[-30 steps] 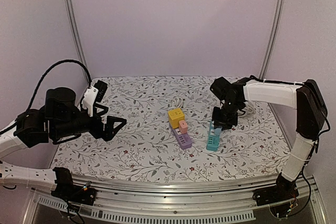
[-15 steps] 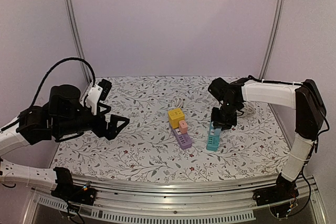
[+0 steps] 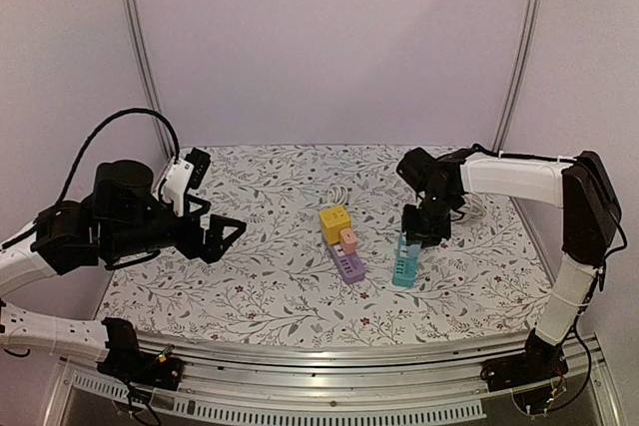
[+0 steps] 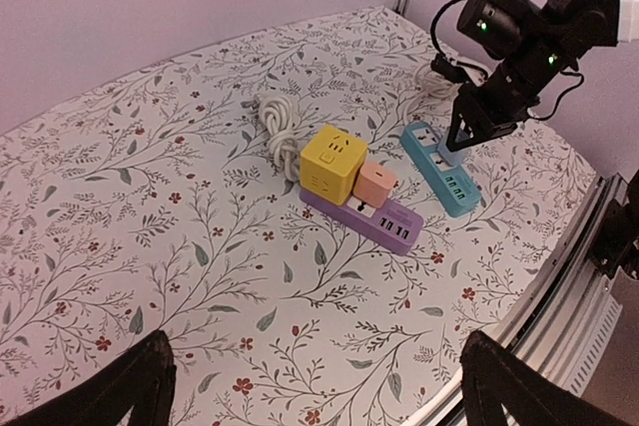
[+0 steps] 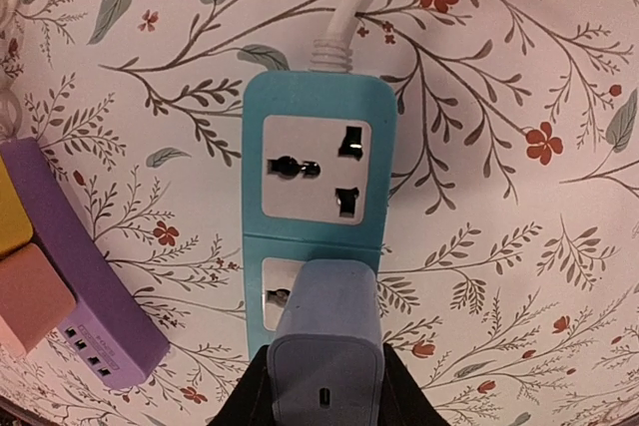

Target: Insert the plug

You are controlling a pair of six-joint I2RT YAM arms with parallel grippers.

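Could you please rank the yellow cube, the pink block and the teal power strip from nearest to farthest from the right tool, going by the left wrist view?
1. Teal power strip: directly under the right tool.
2. Pink block: on the purple strip, toward the table's middle.
3. Yellow cube: just beyond the pink block.

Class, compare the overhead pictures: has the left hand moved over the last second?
Yes, slightly. The left hand has drifted right in the overhead view, a little closer to the yellow cube socket, which stays put. Its fingers are open.
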